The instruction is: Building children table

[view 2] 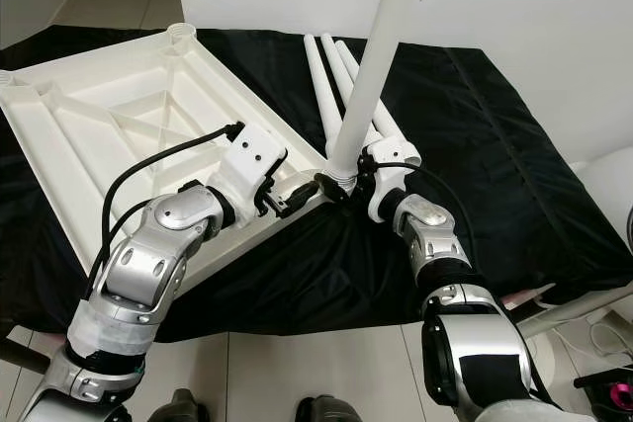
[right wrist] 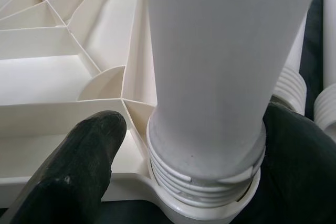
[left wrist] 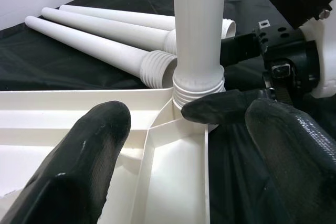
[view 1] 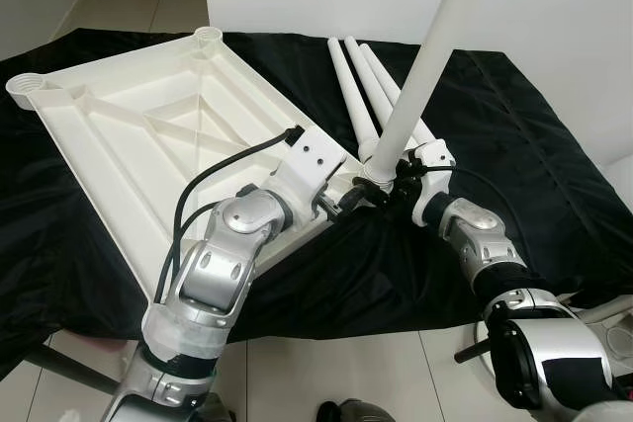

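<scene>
From the left eye view, the upturned white tabletop [view 1: 148,135] lies on a black cloth [view 1: 514,165], and 1 white leg [view 1: 425,66] stands upright in the socket at its near right corner, leaning a little to the far right as it rises. The right gripper [view 1: 388,185] straddles the base of that leg, so the long axis runs straight up out of its grasp. The left gripper [view 1: 341,203] sits just left of the same corner, above the tabletop's edge.

In the right eye view, 3 spare legs [view 2: 331,71] lie side by side on the cloth, pointing far and slightly left, just behind the corner.

The left wrist view shows the left gripper's fingers [left wrist: 84,156] spread wide, holding nothing, aimed at the leg's threaded collar [left wrist: 198,90].

The right wrist view shows the right gripper's fingers [right wrist: 79,156] on either side of the leg, just above the threads (several rings are exposed above the socket, so I judge it not fully screwed home). Turning about that vertical axis is the right arm's job.
</scene>
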Tool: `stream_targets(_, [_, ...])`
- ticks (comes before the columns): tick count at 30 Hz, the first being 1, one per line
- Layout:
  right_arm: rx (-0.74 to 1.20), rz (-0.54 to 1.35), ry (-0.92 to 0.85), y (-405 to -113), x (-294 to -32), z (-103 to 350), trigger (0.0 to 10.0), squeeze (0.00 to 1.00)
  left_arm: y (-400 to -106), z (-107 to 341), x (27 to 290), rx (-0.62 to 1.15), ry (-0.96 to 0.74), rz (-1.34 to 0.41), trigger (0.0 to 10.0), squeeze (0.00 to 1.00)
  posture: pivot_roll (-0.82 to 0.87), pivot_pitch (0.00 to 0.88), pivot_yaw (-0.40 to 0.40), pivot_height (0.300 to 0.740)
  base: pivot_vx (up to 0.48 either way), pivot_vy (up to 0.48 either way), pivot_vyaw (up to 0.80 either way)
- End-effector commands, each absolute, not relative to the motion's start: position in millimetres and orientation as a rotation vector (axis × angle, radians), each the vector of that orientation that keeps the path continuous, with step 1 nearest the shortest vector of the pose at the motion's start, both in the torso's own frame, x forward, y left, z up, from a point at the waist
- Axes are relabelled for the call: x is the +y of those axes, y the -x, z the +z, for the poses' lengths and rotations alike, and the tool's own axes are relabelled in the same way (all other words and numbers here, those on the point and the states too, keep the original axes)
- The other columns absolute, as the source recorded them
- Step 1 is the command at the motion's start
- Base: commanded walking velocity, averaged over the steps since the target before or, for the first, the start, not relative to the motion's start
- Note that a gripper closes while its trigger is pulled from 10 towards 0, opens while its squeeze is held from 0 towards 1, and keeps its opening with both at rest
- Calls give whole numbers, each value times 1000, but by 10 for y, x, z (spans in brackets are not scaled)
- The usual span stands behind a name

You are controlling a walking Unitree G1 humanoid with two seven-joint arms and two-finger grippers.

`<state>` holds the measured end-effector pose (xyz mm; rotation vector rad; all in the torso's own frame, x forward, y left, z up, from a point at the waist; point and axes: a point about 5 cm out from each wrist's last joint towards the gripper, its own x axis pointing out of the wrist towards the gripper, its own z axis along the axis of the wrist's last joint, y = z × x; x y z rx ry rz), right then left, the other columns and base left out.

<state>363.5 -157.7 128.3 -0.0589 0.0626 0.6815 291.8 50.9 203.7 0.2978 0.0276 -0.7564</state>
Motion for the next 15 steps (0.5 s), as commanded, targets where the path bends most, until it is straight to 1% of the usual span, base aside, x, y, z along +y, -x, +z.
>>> stream_targets(1, [122,729,41,-3586,-1500,1157,10000,0,-2947,2052,504,14,-296,-722,10000,0,30,44,-72,740,0,0,0])
stream_targets(3, [124,736,38,-3578,-1481,1148,10000,0,-2948,2052,510,13,-296,-721,10000,0,30,44,-72,740,0,0,0])
stream_targets(7, [135,794,1,-3532,-1349,1112,10000,0,-2947,2033,545,15,-303,-719,10000,0,29,45,-79,740,0,0,0])
stream_targets(9, [135,794,1,-3532,-1349,1112,10000,0,-2947,2033,545,15,-303,-719,10000,0,29,45,-79,740,0,0,0])
stream_targets(12, [134,835,-13,-3488,-1248,1084,10000,0,-2928,2005,534,18,-307,-735,10000,0,27,44,-81,740,0,0,0])
stream_targets(15, [132,846,-16,-3471,-1215,1072,10000,0,-2916,1988,523,22,-307,-747,10000,0,24,42,-82,740,0,0,0])
